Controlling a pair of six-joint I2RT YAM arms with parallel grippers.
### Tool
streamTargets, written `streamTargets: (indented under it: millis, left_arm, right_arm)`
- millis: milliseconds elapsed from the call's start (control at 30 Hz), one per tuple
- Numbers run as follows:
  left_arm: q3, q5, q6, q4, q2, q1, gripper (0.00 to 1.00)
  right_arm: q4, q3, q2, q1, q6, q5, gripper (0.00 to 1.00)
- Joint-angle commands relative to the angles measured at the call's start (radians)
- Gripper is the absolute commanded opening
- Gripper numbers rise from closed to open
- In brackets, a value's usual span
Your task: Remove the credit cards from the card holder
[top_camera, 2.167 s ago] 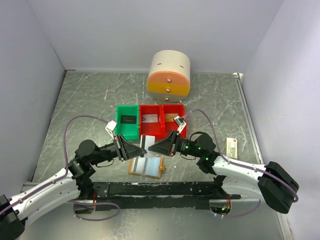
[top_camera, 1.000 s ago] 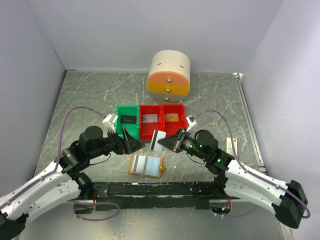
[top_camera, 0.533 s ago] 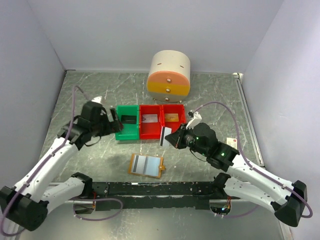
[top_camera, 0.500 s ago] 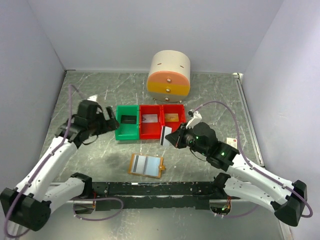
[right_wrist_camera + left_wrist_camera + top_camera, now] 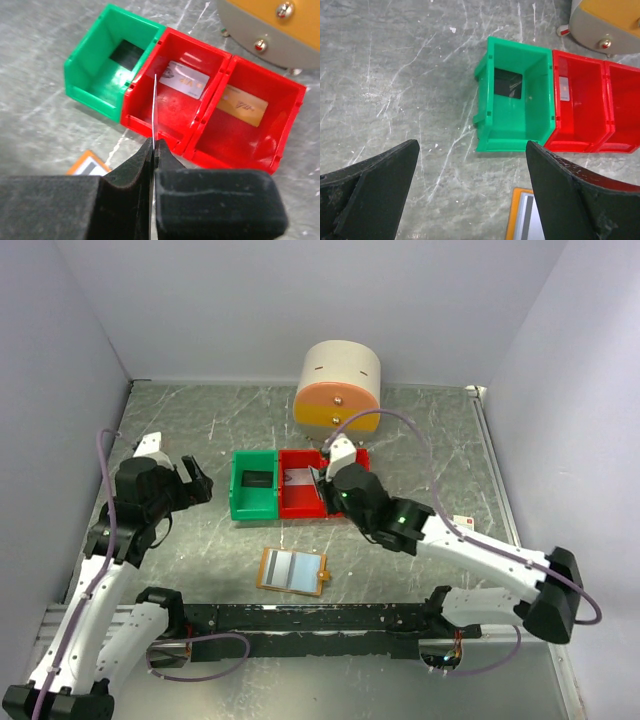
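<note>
Right claw [image 5: 154, 145] is now hanging over the middle red bin [image 5: 300, 510], having taken the credit card [image 5: 154, 107] from the left claw. Pads [image 5: 130, 170] are clamping its near edge, card standing upright, edge-on. Left claw [image 5: 472, 144] has swung off left and is gaping wide, holding nothing, green bin [image 5: 512, 145] just ahead of it. So this card's out; drop looks next. Holder is lying open behind and below right claw; can't tell if more's inside. Card: thin, stiff, glossy. Bins: shiny moulded plastic. Pads: matte black.
</note>
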Motion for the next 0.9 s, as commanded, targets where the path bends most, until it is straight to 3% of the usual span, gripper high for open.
streamTargets:
  millis: [0,133,233,367,533,667,867]
  left_arm:
    - [-0.081,-0.012,0.042,0.106,0.001,0.005,1.00]
    - [-0.069,-0.089,0.036,0.101,0.035,0.005,1.00]
    - [-0.071,-0.085,0.040,0.114,0.051,0.005,1.00]
    - [-0.054,-0.071,0.044,0.087,0.059,0.005,1.00]
    - [-0.101,0.044,0.100,0.170,-0.009,0.005,1.00]
    - [-0.112,0.053,0.112,0.184,-0.025,0.005,1.00]
    - [-0.097,0.050,0.116,0.166,0.001,0.005,1.00]
  right_arm:
    - [0.136,0.059,0.087,0.041,-0.256,0.131,0.00]
    - [0.268,0.045,0.172,0.036,-0.433,-0.008,0.00]
    - [0.203,0.117,0.280,-0.009,-0.463,-0.047,0.00]
    - [0.146,0.177,0.359,-0.126,-0.531,-0.324,0.00]
    - [0.233,0.155,0.403,-0.137,-0.652,-0.234,0.00]
    - [0.269,0.123,0.432,-0.138,-0.776,-0.273,0.00]
    - [0.247,0.157,0.534,-0.139,-0.865,-0.214,0.00]
